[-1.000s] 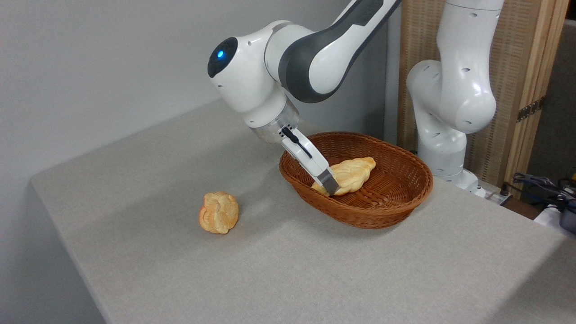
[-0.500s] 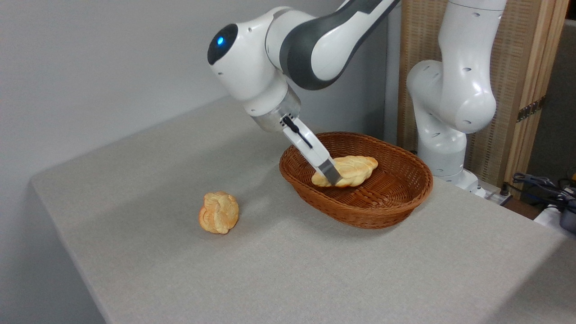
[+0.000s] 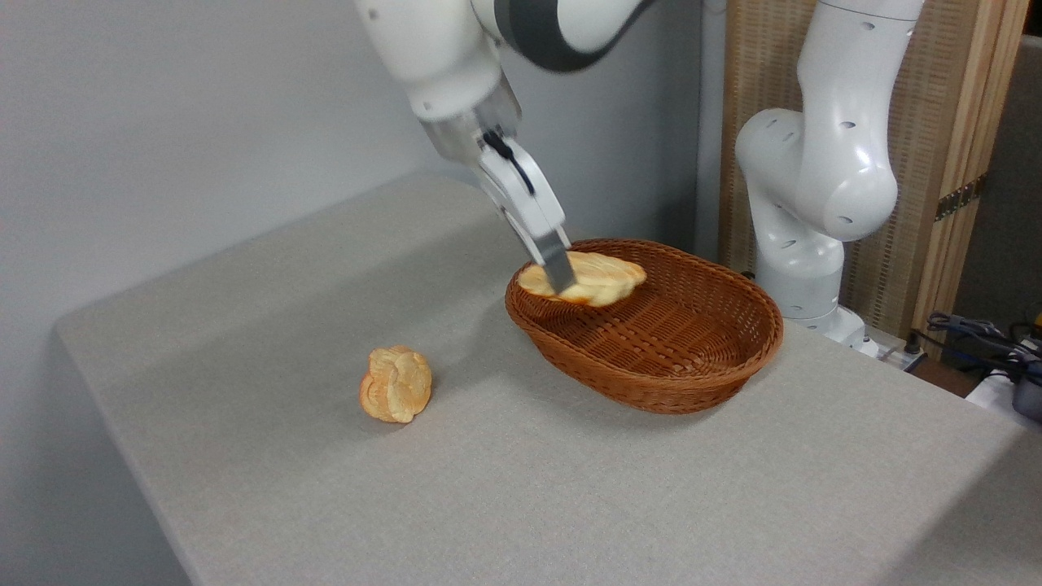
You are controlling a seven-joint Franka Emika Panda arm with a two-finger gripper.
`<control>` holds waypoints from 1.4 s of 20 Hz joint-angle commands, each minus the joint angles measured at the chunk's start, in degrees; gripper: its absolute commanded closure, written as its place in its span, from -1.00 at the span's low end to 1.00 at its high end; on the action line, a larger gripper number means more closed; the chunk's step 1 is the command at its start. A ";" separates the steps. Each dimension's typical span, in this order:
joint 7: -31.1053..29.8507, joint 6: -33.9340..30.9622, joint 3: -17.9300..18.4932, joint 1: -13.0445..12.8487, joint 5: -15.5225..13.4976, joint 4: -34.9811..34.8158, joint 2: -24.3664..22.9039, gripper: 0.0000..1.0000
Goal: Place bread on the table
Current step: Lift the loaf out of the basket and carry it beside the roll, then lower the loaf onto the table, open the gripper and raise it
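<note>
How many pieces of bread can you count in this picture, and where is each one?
2. The braided bread is held by the gripper above the wicker basket; the small knotted bun sits on the table. None seems hidden.

The tabletop [image 3: 570, 488] looks covered in a matt, light grey cloth with a fine woven grain. A basket [image 3: 692, 366] of brown woven wicker has a ribbed, slightly shiny surface. The braided bread [image 3: 598, 277] looks pale golden with a smooth, faintly glazed crust (its underside a deeper orange). The knotted bun [image 3: 396, 384] has a similar golden, lightly glossy crust. The robot arm [image 3: 822, 163] is smooth, glossy white plastic with dark grey sections. The tool [image 3: 558, 281] has a white casing and a duller grey, metallic-looking finger. Behind stands a pale wood-framed screen [image 3: 944, 122] with woven panels.
</note>
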 commanded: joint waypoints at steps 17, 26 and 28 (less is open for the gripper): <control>0.03 21.17 1.76 0.07 -0.36 10.56 11.67 -1.00; -0.06 20.21 1.14 -0.10 -0.36 10.56 11.94 -1.00; -0.14 20.21 1.14 -0.10 -0.36 10.56 11.76 -1.00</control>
